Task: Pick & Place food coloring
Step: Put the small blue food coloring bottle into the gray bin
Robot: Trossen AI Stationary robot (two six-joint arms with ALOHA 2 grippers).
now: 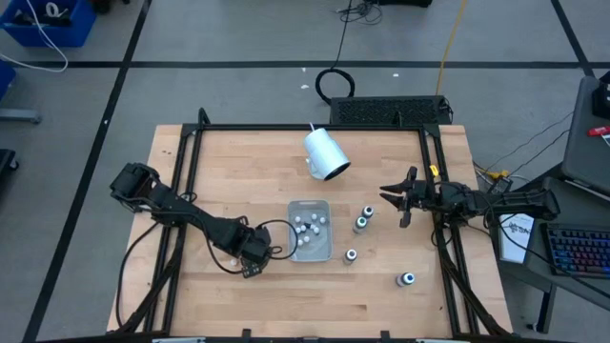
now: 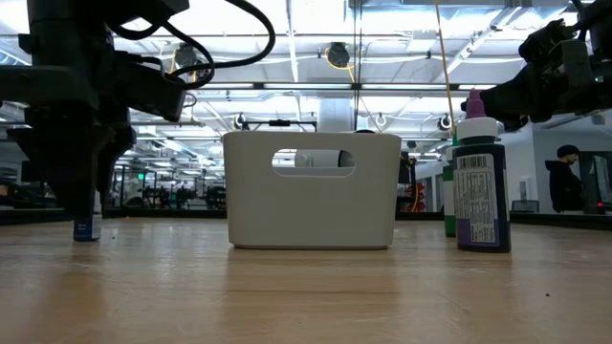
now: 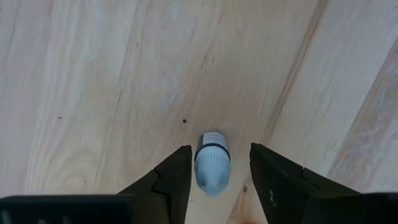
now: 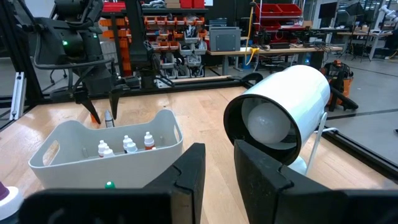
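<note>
Purple bottle (image 2: 482, 182) — small bottles (image 4: 127, 145) inside tray (image 4: 68, 160)

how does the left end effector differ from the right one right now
The left end effector is down at the table with its fingers open around a small white bottle; the right end effector hangs above the table, slightly open and empty. The left points straight down, the right across toward the white lamp. Both are dark, two-fingered.

On my pale wooden table top (image 1: 229, 162) I see a white rectangular plastic bin (image 1: 318, 247) with a handle slot near the middle, and a large white cylindrical lamp tilted on its stand just behind it.
</note>
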